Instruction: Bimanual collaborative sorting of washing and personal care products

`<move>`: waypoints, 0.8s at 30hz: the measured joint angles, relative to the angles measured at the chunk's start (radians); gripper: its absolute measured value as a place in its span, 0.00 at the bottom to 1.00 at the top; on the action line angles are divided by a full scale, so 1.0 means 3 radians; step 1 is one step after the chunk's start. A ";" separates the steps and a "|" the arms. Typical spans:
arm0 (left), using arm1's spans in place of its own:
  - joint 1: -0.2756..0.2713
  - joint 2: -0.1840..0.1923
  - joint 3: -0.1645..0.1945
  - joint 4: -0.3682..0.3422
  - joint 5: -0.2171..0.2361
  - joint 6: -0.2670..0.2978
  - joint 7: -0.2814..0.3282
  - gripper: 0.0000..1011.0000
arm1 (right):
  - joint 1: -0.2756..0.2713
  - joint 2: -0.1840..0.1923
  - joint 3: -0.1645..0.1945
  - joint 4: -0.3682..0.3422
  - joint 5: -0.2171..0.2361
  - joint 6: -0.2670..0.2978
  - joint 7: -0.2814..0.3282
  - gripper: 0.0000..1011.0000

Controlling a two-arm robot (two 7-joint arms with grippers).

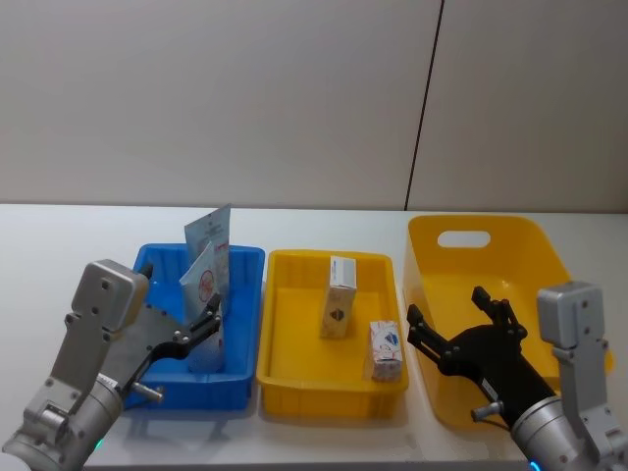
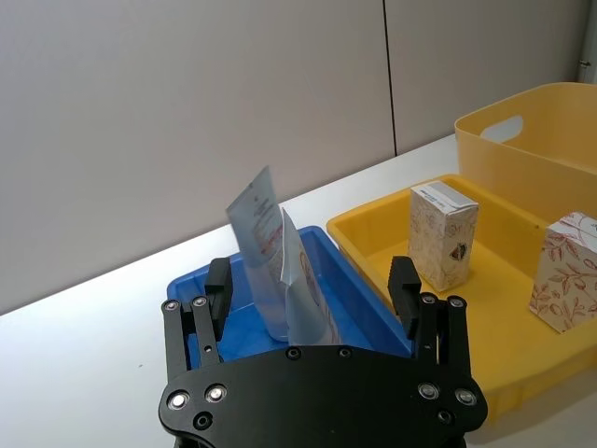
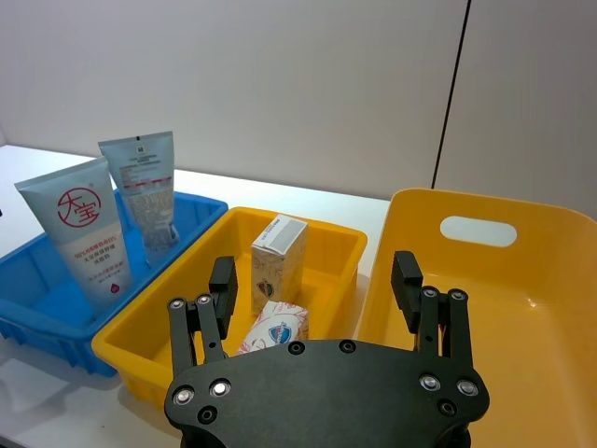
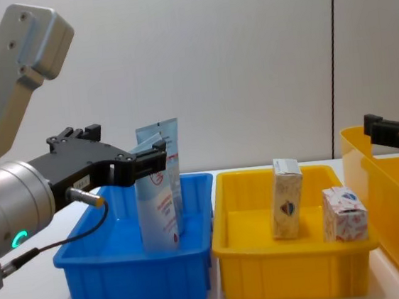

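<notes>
Two pale-blue tubes stand in the blue tray [image 1: 165, 391]: the back tube [image 1: 210, 234] and the front tube [image 1: 202, 282], which carries a red round mark [image 3: 82, 209]. My left gripper [image 1: 209, 319] is open at the tray's near side. In the left wrist view the front tube [image 2: 304, 285] rises between its spread fingers [image 2: 218, 280], ungripped. Two cream boxes stand in the yellow tray [image 1: 294, 388]: a taller box [image 1: 340, 294] and a shorter box [image 1: 386, 350]. My right gripper [image 1: 446, 306] hangs open over the yellow bin [image 1: 432, 235], holding nothing.
The three containers sit side by side on a white table [image 1: 59, 235], with a pale wall behind. The yellow bin [image 3: 522, 308] has high walls and a handle slot [image 3: 477, 230]. Bare tabletop lies left of the blue tray.
</notes>
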 joint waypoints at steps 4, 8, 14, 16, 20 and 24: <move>0.0000 0.0000 0.0000 0.0000 0.0000 0.0000 0.0000 0.99 | 0.0000 0.0000 0.0000 0.0000 0.0000 0.0000 0.0000 0.99; 0.0000 0.0000 0.0000 0.0000 0.0000 0.0000 0.0000 0.99 | 0.0000 0.0000 0.0000 0.0000 0.0000 0.0000 0.0000 0.99; 0.0000 0.0000 0.0000 0.0000 0.0000 0.0000 0.0000 0.99 | 0.0000 0.0000 0.0000 0.0000 0.0000 0.0000 0.0000 0.99; 0.0000 0.0000 0.0000 0.0000 0.0000 0.0000 0.0000 0.99 | 0.0000 0.0000 0.0000 0.0000 0.0000 0.0000 0.0000 0.99; 0.0000 0.0000 0.0000 0.0000 0.0000 0.0000 0.0000 0.99 | 0.0000 0.0000 0.0000 0.0000 0.0000 0.0000 0.0000 0.99; 0.0000 0.0000 0.0000 0.0000 0.0000 0.0000 0.0000 0.99 | 0.0000 0.0000 0.0000 0.0000 0.0000 0.0000 0.0000 0.99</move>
